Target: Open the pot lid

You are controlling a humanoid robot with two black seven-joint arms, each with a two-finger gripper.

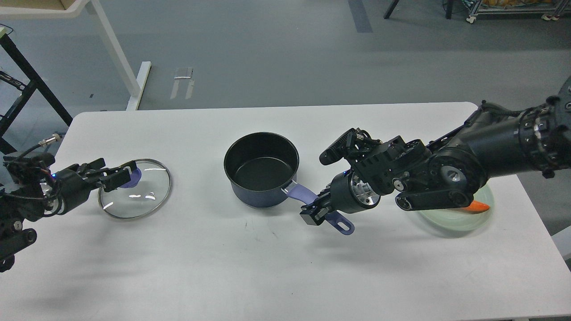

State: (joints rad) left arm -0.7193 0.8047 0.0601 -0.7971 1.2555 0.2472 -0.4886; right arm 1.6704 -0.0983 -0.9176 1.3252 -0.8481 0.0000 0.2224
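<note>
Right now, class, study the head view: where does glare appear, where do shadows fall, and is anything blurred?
Head view: bright glints streak the glass lid near the left gripper; soft, diffuse shadows lie on the white table beneath both arms and beside the pot; the pot's black interior shows a faint sheen; focus is sharp throughout, with slight wide-angle bowing of the table's far edge.

Both arms are black. The right arm (490,147) has cylindrical segments, silver round joint caps, ribbed housings and a ring of small screws. The left arm (26,191) carries exposed cables, a silver connector and blue indicator lights.
</note>
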